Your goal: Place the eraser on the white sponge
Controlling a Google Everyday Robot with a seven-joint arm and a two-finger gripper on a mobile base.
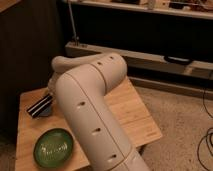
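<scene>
My white arm (90,105) reaches across the wooden table (132,112) from the lower right to the left. My gripper (41,105) is pale and sits low over the left part of the table, just past the arm's elbow. A black eraser with white stripes shows at the left, by the gripper. No white sponge shows. It may be hidden behind the arm or under the gripper. I cannot tell whether the gripper holds anything.
A green glass dish (53,146) lies on the table's front left. A dark wall panel stands behind the table at the left. A low shelf unit (165,60) runs along the back. Speckled floor and cables (206,140) are at the right.
</scene>
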